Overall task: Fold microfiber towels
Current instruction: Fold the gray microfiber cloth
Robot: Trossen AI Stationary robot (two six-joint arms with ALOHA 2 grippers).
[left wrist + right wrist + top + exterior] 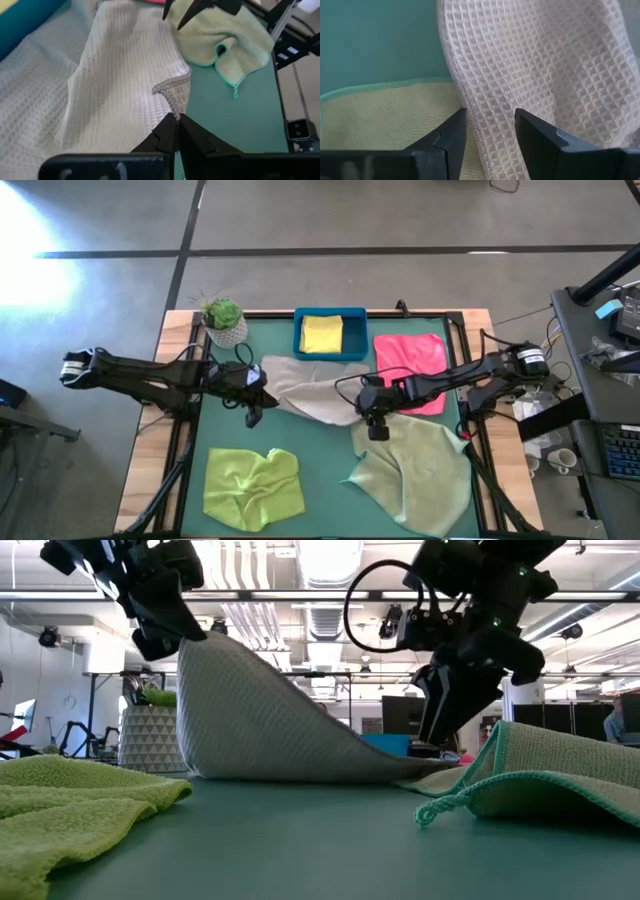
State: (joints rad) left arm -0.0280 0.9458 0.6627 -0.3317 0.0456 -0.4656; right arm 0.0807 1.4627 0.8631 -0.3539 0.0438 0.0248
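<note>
Left hand [254,420] is pinching one edge of the light grey towel [315,392] with its fingers fully closed, holding that edge raised off the counter [320,470] at centre left. Right hand [378,430] is hanging at centre right with its fingers standing apart, straddling the towel's opposite hemmed edge but not yet clamping it, as far as can be judged.

Grey towel is stretching left to right between the two hands, its long axis running across the counter; its free right end is lying directly under the right hand, which is the nearer arm for that end.

By size, the pale sage green towel [412,472] is lying crumpled at near right, partly beneath the grey one. Lime green towel [252,486] is sitting bunched at near left. Hot pink towel [410,365] is lying flat at far right. Yellow towel [322,334] is resting folded in the blue tray [301,340] at far centre.

Low view is showing the grey towel rising as a slope toward the left hand, which the overhead view flattens. Right wrist view alone is showing the hem between the open fingers [447,140].
</note>
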